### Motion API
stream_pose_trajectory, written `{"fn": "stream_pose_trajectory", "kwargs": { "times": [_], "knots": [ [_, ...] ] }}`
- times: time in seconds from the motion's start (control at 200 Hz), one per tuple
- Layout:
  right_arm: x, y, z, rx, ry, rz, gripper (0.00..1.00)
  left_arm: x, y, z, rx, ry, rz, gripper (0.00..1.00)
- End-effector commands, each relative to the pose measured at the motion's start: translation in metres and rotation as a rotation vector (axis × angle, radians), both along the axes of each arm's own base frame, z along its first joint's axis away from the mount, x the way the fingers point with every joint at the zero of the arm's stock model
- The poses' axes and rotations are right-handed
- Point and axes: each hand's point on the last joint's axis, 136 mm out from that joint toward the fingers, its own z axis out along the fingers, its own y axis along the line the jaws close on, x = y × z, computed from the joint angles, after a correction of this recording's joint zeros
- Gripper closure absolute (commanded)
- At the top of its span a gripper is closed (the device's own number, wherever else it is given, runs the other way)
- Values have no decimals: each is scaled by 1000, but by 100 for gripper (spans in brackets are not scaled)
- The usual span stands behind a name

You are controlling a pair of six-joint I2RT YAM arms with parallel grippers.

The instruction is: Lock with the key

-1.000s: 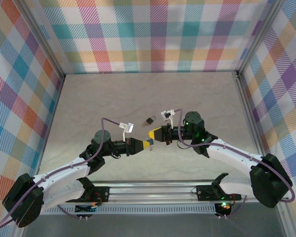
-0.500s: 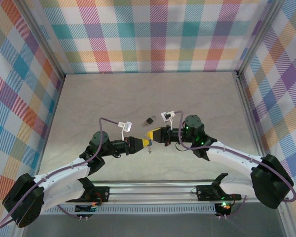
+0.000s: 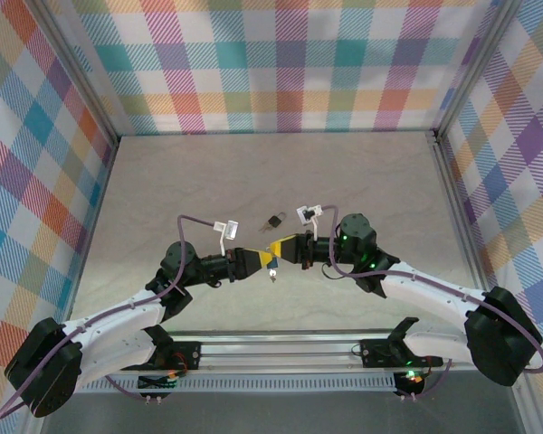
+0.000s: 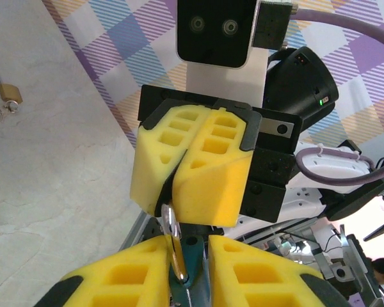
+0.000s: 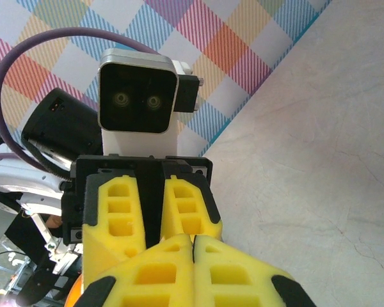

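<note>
left jaws: parted around padlock (image 4: 176, 246), were shut earlier | right jaws: clamped on padlock's shackle

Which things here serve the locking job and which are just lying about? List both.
Job: tiny blue-teal padlock with its key hanging below, silver metal shackle pinched in the shut right claw; left claw, parted around it; tiny dark padlock with thin metal shackle, lying free.
Not the job: beige marbled tabletop; plaid fabric walls; metal rail at the near edge.
</note>
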Motion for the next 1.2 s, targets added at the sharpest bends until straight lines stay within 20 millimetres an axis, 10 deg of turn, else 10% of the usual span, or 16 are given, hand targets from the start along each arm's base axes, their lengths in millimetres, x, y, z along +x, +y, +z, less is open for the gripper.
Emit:
{"fn": "stream_pose_trajectory", "kwargs": {
  "times": [0.0,1.195],
  "knots": [
    [7,-4,-6,-12,2,-60,100,-5,3,28,-94,-91,-21,75],
    [18,-8,19,65,-84,-131,100,-11,-8,19,-97,-37,-125,72]
  ]
}}
